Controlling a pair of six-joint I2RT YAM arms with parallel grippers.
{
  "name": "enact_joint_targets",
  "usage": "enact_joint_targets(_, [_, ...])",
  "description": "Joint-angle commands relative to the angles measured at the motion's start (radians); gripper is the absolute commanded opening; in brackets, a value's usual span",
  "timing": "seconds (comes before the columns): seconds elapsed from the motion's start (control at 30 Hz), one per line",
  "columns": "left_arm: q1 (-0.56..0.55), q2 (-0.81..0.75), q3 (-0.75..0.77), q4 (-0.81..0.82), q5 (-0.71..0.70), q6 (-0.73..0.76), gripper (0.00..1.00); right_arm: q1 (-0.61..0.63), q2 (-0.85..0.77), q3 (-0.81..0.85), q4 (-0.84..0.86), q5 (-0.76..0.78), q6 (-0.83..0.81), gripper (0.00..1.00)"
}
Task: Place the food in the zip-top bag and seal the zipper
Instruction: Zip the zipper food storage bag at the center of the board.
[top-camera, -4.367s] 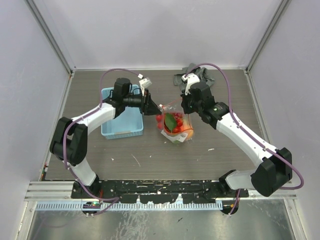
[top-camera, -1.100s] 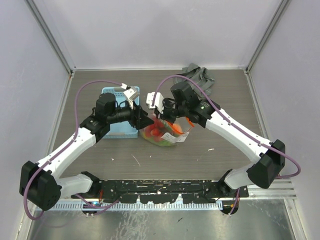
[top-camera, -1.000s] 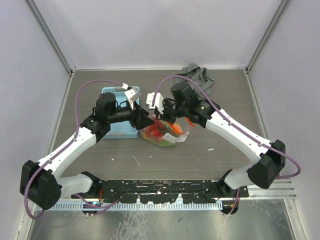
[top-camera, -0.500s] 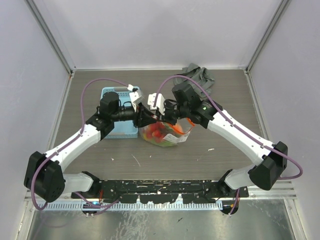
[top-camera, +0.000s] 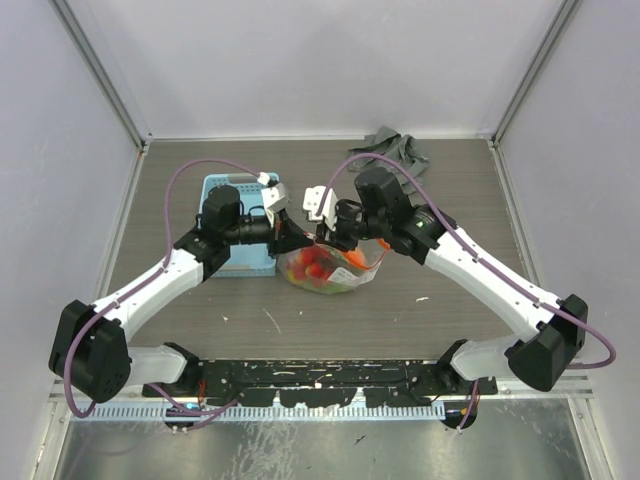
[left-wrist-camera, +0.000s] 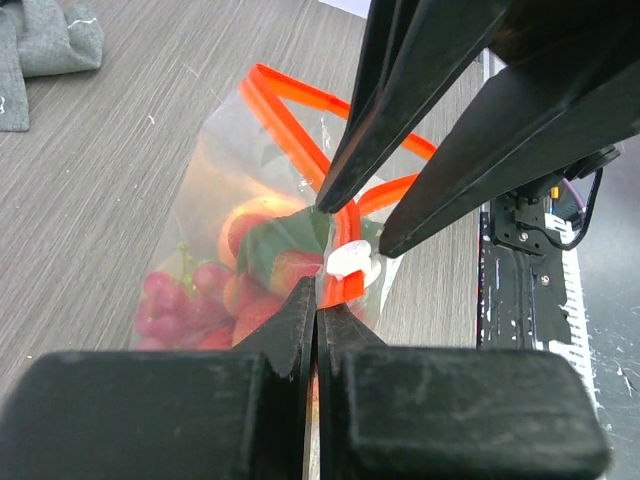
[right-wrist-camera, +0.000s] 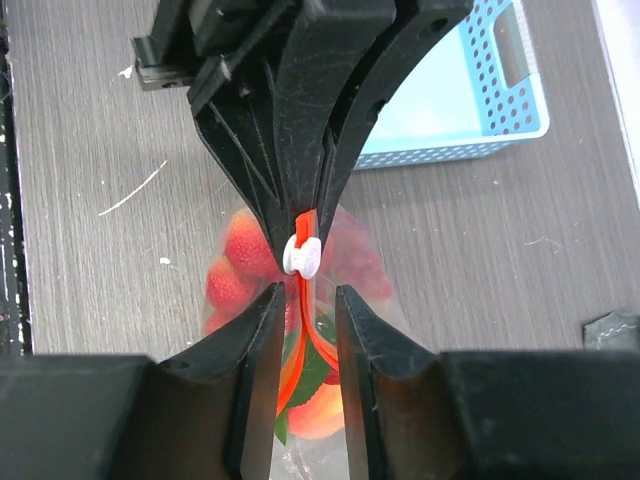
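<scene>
My left gripper (left-wrist-camera: 316, 312) has just clamped onto the zipper (left-wrist-camera: 298, 90) beside its white slider (right-wrist-camera: 302, 256). The right gripper (right-wrist-camera: 302, 300) has loosened, its jaws now loosely straddling the strip. The zip-top bag (top-camera: 330, 272) sits mid-frame overhead with the toy fruit (top-camera: 318, 264) inside. Its mouth looks partly open, so I judge sealing remains.

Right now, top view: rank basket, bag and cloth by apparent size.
1. basket: largest, even with the left arm over part of it.
2. bag.
3. cloth: clearly smaller than the bag. The bag is partly covered.
</scene>
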Motion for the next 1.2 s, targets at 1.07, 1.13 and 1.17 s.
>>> enact_joint_targets(1.07, [-0.003,-0.063,0.002,0.066,-0.045,-0.086,0.00,-0.002,-0.001,-0.034,0.176,-0.070,0.025,0.19])
enact_joint_targets(1.13, [-0.003,-0.065,0.005,0.052,-0.061,-0.088,0.00,-0.002,-0.006,-0.032,0.167,-0.066,0.023,0.14])
enact_joint_targets(1.17, [-0.002,-0.067,0.006,0.049,-0.066,-0.090,0.00,-0.003,-0.009,-0.033,0.162,-0.060,0.022,0.12])
